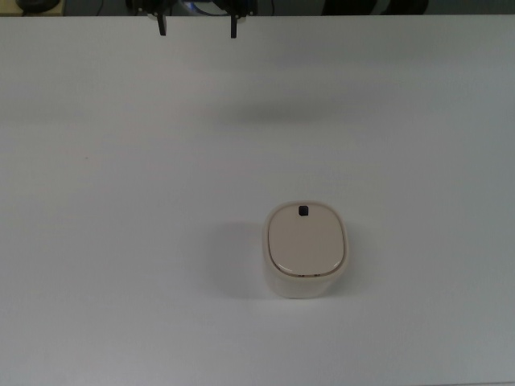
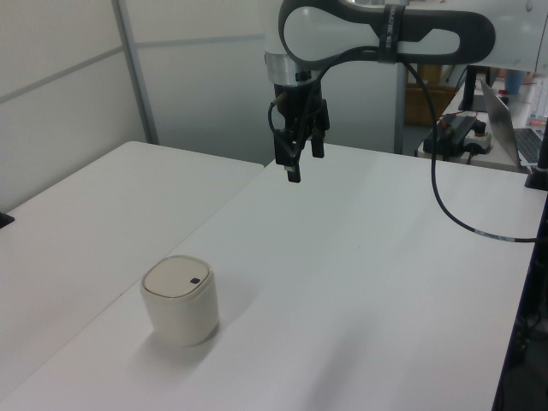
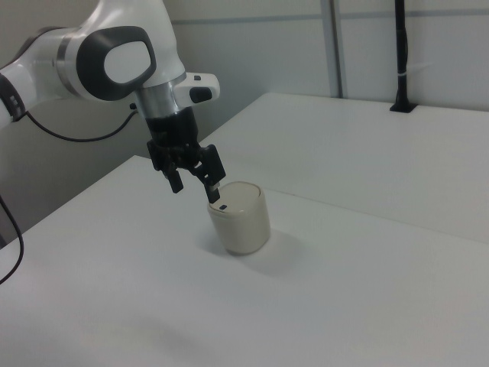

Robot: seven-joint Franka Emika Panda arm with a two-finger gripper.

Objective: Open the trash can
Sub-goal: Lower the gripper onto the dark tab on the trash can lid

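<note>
Hovering tool [image 1: 197, 26], fingers spread wide, holding nothing | trash can [image 1: 306, 251]: smooth cream rounded-rectangle, flat lid closed

White arm [image 3: 114, 61], black pincer [image 3: 195, 187]

Lidded trash can [image 1: 306, 251], end effector [image 1: 197, 26] apart

Smooth matt plastic trash can [image 1: 306, 250], matt white table [image 1: 121, 201], glossy white arm [image 3: 114, 61]
</note>
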